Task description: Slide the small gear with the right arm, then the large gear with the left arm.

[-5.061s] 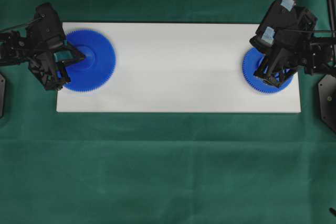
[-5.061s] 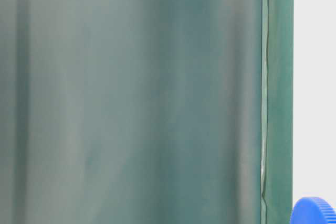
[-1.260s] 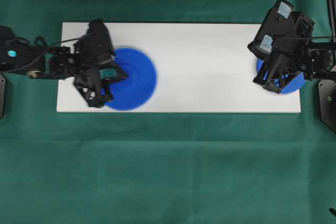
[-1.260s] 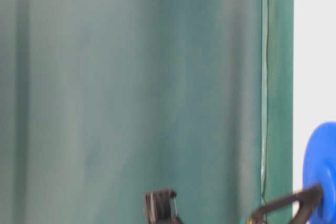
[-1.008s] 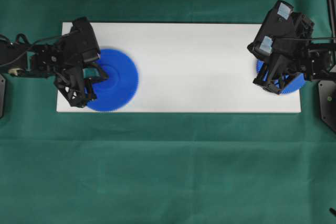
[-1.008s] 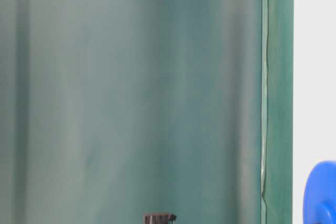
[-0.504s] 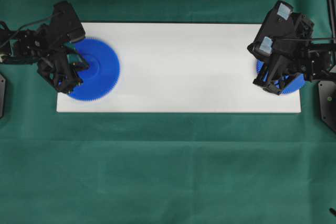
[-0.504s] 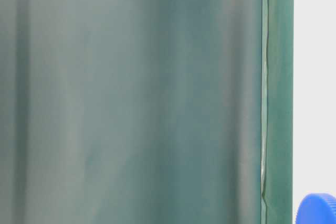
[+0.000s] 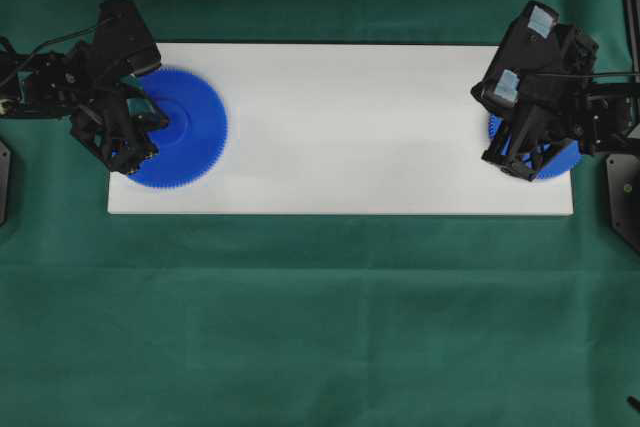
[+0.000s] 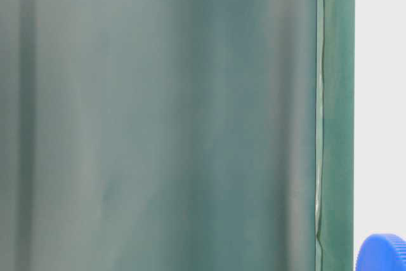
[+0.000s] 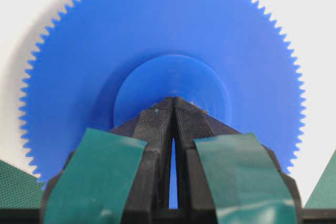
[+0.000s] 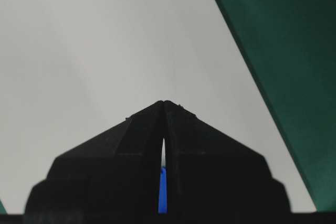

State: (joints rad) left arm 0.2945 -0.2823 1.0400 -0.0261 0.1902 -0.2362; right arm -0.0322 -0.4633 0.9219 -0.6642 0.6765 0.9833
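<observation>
At the white board's [image 9: 350,127] left end we rest our left gripper [image 11: 173,100] — fingers pressed together — on the large gear's [image 9: 185,127] hub. At the right end our right gripper [image 12: 164,103], likewise pinched closed, stands over the small gear [image 9: 560,159].

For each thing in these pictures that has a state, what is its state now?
Large gear: flat on the white board, near its left end.
Small gear: flat near the right end, mostly hidden.
Left gripper: shut, tips on the large gear's hub.
Right gripper: shut, above the small gear.
</observation>
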